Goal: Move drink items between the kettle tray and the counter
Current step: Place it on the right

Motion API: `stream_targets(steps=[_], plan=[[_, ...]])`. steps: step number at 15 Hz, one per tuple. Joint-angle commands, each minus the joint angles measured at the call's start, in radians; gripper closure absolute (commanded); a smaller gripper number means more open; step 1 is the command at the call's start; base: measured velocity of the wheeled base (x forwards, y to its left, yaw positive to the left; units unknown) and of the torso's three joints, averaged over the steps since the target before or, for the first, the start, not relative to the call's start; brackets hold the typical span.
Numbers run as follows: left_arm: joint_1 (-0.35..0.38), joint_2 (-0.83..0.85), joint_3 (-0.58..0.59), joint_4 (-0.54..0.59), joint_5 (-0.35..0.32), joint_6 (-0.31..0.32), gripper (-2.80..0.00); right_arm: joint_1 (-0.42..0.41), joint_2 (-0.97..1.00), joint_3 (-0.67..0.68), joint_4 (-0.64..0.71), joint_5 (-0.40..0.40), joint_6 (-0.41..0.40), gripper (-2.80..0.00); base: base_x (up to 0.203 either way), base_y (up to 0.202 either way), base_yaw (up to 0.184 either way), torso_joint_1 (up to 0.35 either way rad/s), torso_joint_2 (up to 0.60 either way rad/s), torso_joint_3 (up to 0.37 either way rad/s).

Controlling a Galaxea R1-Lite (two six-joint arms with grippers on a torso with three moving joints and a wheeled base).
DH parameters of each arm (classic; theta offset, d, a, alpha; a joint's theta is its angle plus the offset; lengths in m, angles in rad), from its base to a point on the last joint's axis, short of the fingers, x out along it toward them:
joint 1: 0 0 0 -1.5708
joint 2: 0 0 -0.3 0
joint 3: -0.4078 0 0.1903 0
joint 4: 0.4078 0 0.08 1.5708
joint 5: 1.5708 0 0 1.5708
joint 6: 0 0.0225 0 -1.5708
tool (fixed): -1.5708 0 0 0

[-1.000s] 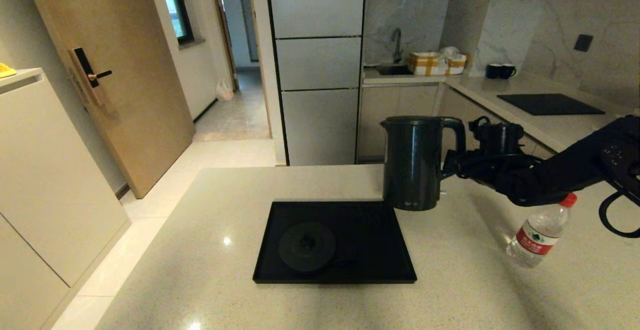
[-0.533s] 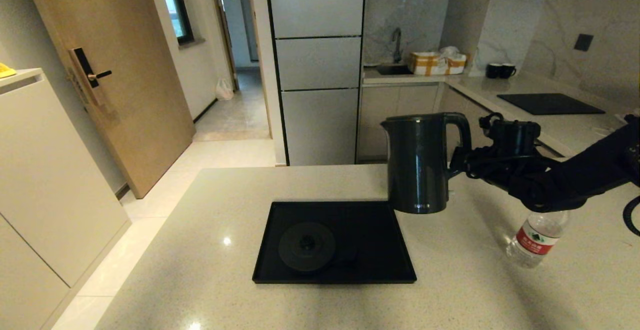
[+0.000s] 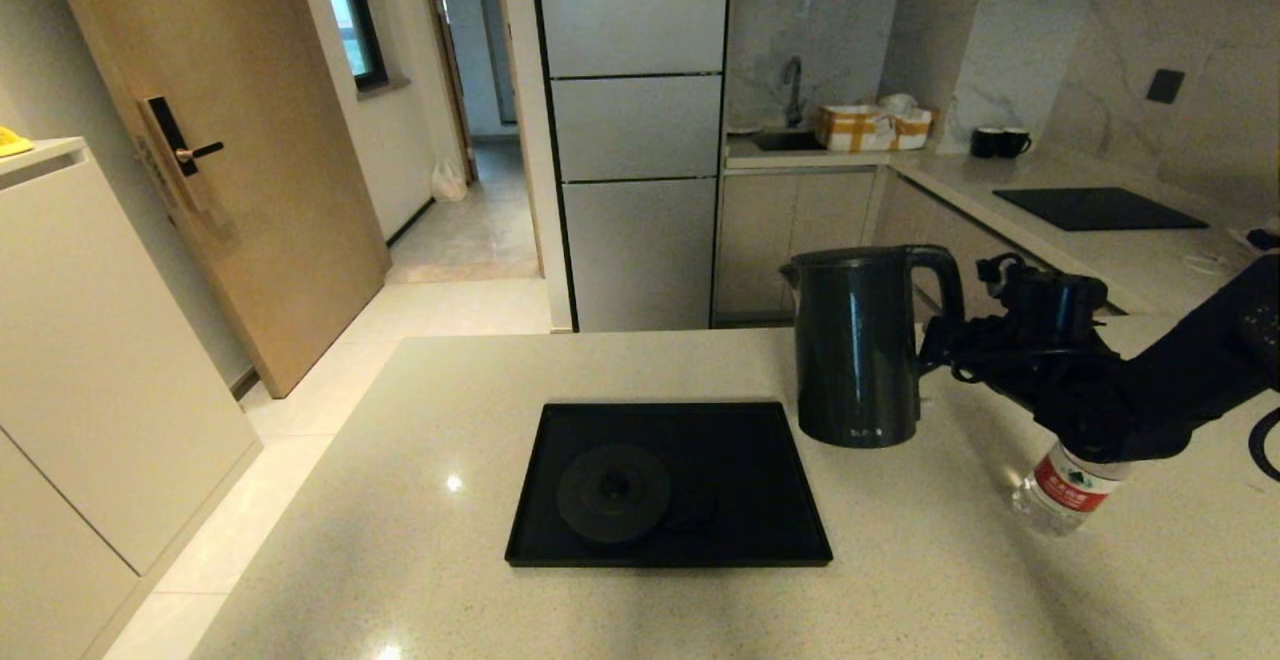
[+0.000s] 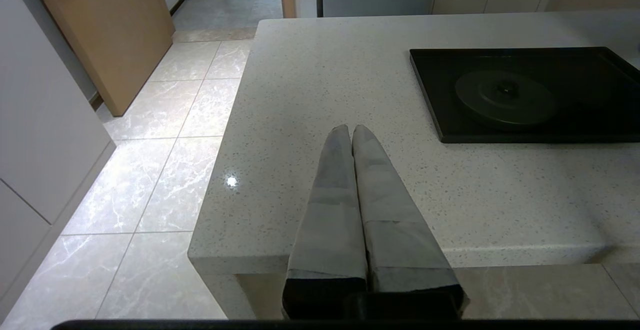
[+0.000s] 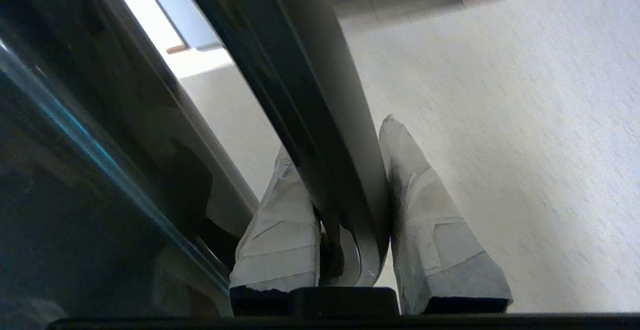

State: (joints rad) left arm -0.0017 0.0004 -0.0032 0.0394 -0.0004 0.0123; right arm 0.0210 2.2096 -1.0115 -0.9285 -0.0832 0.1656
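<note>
The tall black kettle (image 3: pixel 858 345) stands upright just off the far right corner of the kettle tray (image 3: pixel 780 530), low over the counter (image 3: pixel 400 500); I cannot tell if its bottom touches. My right gripper (image 3: pixel 935 340) is shut on its loop handle (image 5: pixel 310 95), one taped finger on each side. The tray holds only the round kettle base (image 3: pixel 613 492). The water bottle (image 3: pixel 1065 490) stands to the right, its cap hidden behind my right arm. My left gripper (image 4: pixel 350 127) is shut and empty above the counter's near left corner, left of the tray (image 4: pixel 435 100).
A black cooktop panel (image 3: pixel 1100 208) lies in the far right worktop, with two dark mugs (image 3: pixel 1000 142) and a yellow-checked box (image 3: pixel 875 127) by the sink behind it. The counter's left edge (image 4: pixel 220 170) drops to tiled floor.
My right arm has carried the kettle to the right, away from the tray's corner. The arm now covers the bottle's red cap. The left gripper shows no change.
</note>
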Motion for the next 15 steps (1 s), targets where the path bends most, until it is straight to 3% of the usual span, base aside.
stream_targets(steps=[1, 4, 15], plan=[[0.000, 0.000, 0.000, 0.001, 0.000, 0.000, 0.00, -0.006, 0.028, 0.049, -0.060, 0.000, -0.013, 0.00, 0.000, 0.000, 0.000, 0.000, 0.00, 0.000], [0.000, 0.000, 0.000, 0.001, 0.000, 0.000, 0.00, -0.006, 0.071, 0.103, -0.156, -0.001, -0.043, 0.00, 0.000, 0.000, 0.000, 0.000, 0.00, 0.000], [0.000, 0.000, 0.000, 0.001, 0.000, 0.000, 0.00, -0.004, 0.096, 0.160, -0.191, -0.012, -0.058, 0.00, 0.000, 0.000, 0.000, 0.000, 0.00, 0.000]])
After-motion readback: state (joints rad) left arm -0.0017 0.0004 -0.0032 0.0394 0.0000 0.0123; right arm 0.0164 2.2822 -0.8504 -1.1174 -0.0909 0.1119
